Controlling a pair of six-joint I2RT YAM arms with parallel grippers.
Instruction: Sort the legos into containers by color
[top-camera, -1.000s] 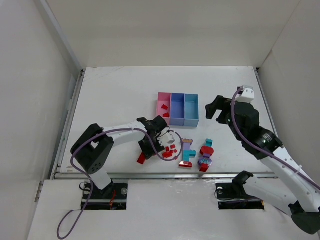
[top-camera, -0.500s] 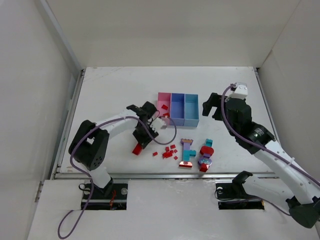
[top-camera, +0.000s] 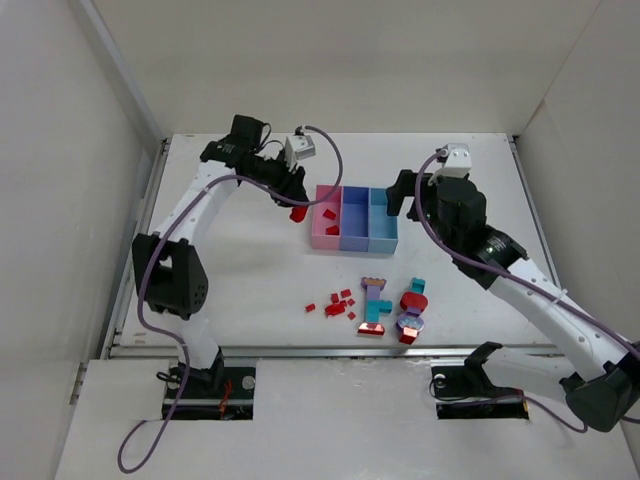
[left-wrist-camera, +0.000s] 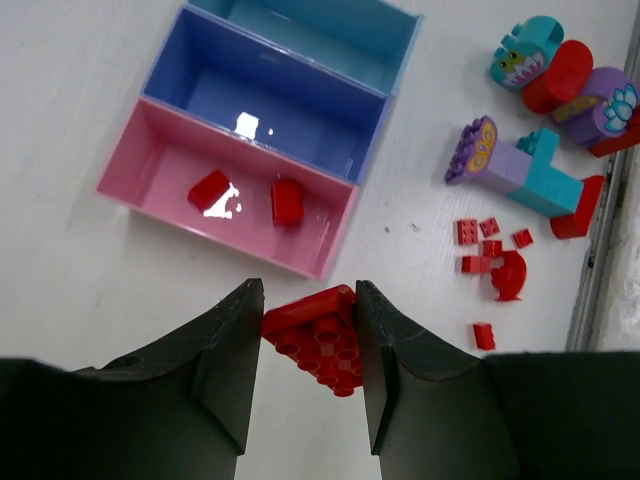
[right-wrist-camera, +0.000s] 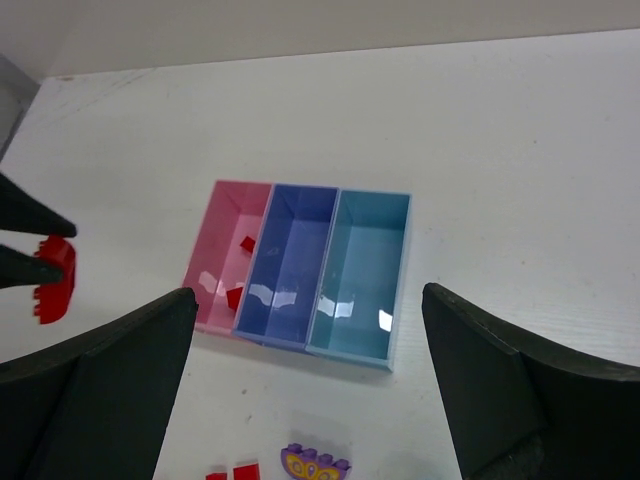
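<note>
Upper centre: left hand (top-camera: 297, 208) clamps red studded plastic brick (top-camera: 298, 215), just left of pink rectangular bin (top-camera: 318, 228); right hand (right-wrist-camera: 305, 300) spread wide.

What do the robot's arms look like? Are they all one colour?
No! The left arm and the right arm are white tubes with chunky black joints. A thin purple cable loops along each one. Each arm ends in two flat black fingers shaped like wedges, with a little white box near the wrist.
</note>
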